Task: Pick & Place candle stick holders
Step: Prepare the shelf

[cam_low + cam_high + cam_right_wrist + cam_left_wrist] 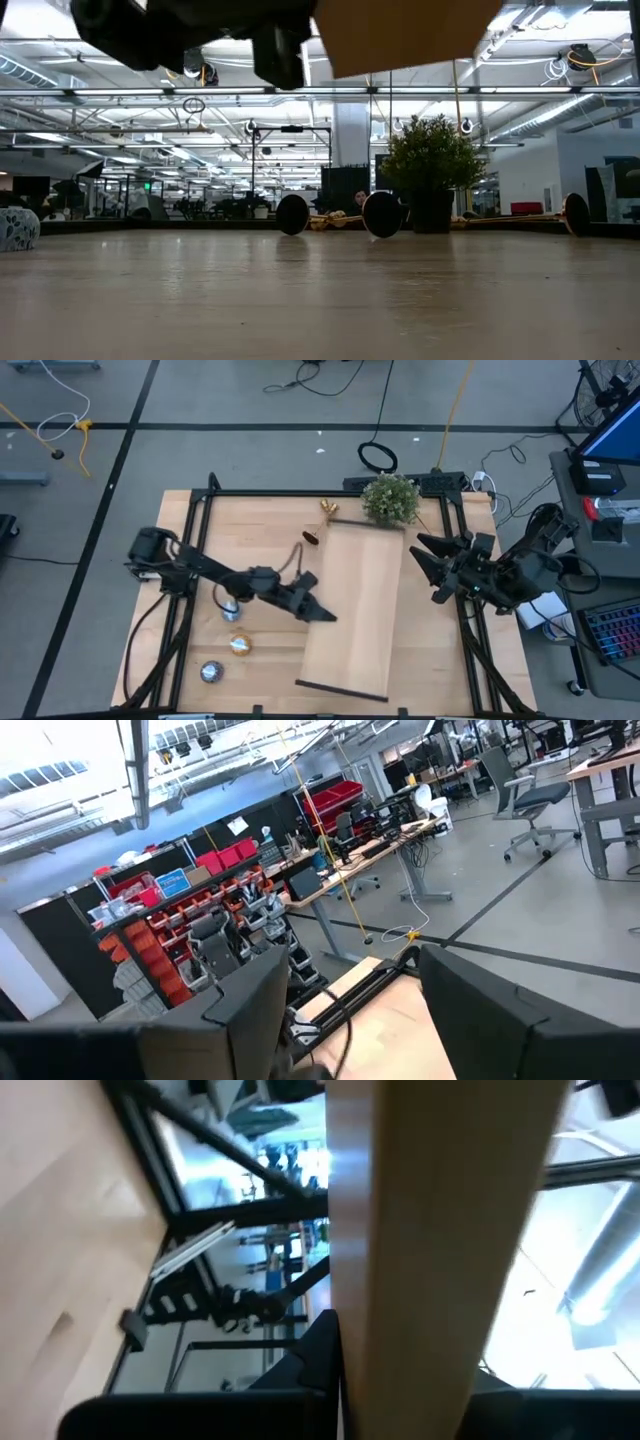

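The table [260,660] is pale, light-grained wood, and the long board [355,610] held above it is a matching light tan. The candle stick holders [328,509] gleam gold beside a bushy green plant [390,499]. Both arms are black.

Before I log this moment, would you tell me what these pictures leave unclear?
- Third candle stick holder: the high view shows only two; too small to find another.
- Left gripper: the wooden board covers the middle of the left wrist view, hiding one fingertip.
- Low view: the board cuts off the arms above.
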`<state>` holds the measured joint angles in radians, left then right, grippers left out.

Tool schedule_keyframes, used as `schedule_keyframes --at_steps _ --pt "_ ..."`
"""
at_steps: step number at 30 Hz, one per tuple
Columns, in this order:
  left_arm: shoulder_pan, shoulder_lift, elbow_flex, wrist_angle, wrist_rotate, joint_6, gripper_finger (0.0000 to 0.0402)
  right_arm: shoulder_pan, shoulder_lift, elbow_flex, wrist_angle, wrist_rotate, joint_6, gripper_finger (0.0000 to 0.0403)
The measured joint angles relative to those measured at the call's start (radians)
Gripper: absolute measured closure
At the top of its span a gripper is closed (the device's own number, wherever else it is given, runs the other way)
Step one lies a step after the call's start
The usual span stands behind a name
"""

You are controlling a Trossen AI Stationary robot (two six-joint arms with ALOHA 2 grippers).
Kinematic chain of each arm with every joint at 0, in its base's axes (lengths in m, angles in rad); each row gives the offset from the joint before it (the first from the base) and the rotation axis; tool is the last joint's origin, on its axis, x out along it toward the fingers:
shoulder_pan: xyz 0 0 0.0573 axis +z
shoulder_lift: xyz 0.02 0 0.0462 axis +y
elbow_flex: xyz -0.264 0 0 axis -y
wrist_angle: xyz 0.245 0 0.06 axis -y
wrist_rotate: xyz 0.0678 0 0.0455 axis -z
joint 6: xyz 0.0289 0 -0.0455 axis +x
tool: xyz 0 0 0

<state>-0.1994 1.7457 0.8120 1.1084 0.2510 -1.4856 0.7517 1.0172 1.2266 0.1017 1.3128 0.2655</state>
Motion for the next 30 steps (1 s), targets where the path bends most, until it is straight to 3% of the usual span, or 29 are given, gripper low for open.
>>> schedule_keyframes --at_steps 5,13,24,30 --pt "0.0 0.072 0.031 0.009 -0.031 -0.017 0.0353 0.0 0.0 0.0 0.0 -0.004 0.008 0.0179" --pt "0.014 0.105 0.03 -0.017 -0.196 -0.027 0.0353 0.0 0.0 0.0 0.0 -0.004 0.008 0.0179" --pt "0.005 0.102 0.031 0.0 -0.106 -0.002 0.0353 0.0 0.0 0.0 0.0 -0.005 0.007 0.0179" --pt "0.002 0.102 0.031 -0.013 -0.129 0.016 0.0353 0.0 0.001 0.0 -0.001 -0.005 0.007 0.0179"
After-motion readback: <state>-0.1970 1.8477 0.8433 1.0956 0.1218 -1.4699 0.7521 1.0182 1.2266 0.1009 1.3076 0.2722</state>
